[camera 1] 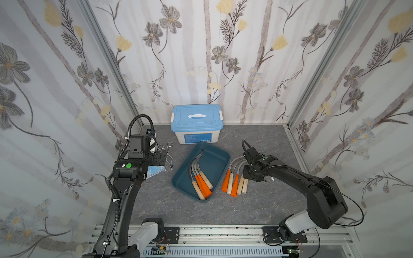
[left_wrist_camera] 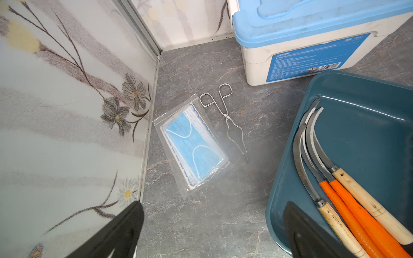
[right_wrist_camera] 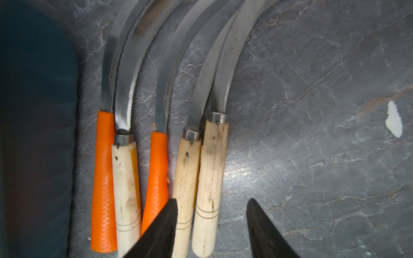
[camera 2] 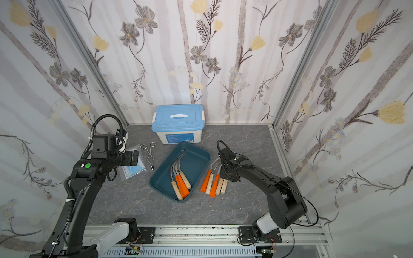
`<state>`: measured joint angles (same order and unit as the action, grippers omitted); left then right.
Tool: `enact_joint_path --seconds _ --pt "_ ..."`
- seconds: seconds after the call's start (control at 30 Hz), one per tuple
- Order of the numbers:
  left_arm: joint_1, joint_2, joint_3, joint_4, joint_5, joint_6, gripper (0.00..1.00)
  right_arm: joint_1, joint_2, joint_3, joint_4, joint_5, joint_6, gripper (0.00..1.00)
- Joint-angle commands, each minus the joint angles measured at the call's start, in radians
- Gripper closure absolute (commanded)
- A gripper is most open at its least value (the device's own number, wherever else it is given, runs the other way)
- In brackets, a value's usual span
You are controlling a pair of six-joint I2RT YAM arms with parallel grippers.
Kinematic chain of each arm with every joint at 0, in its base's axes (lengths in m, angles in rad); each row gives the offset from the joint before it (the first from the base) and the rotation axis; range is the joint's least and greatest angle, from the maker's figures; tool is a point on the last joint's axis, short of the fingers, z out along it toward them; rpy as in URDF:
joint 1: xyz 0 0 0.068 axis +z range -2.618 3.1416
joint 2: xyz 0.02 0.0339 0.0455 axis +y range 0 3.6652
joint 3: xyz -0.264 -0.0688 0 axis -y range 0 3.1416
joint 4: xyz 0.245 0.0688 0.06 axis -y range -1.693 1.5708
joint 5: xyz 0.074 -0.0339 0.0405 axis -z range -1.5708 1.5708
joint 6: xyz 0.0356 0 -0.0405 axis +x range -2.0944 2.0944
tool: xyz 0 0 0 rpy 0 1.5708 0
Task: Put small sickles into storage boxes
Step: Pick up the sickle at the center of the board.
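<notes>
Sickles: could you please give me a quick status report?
Left hand open, empty. Right hand open over end wooden-handled sickle. Four sickles in tray, five sickles on table. Nothing blocking.

Your teal tray (camera 1: 214, 163) sat angled, four sickles (camera 1: 202, 182) inside, orange and wooden handles mixed; five sickles (camera 1: 235, 185) lay side by side just beside it.

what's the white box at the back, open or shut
Shut: the light-blue lid sits flat on the white box, covering its whole top.
</notes>
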<state>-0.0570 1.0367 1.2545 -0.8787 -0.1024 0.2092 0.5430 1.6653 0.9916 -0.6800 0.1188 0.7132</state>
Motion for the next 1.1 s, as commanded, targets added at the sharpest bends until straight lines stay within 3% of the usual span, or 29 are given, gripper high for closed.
enact_joint_path --seconds 0.0,0.33,1.07 --pt "0.002 -0.005 0.004 0.009 -0.007 0.001 0.0 -0.007 -0.015 0.002 -0.002 0.063 0.028 0.42" --pt "0.002 -0.007 0.005 0.011 -0.008 0.002 0.0 -0.024 -0.014 -0.022 0.01 0.03 0.034 0.38" --pt "0.003 -0.024 -0.005 0.007 -0.013 0.006 0.0 -0.037 0.071 -0.031 0.053 -0.026 -0.009 0.42"
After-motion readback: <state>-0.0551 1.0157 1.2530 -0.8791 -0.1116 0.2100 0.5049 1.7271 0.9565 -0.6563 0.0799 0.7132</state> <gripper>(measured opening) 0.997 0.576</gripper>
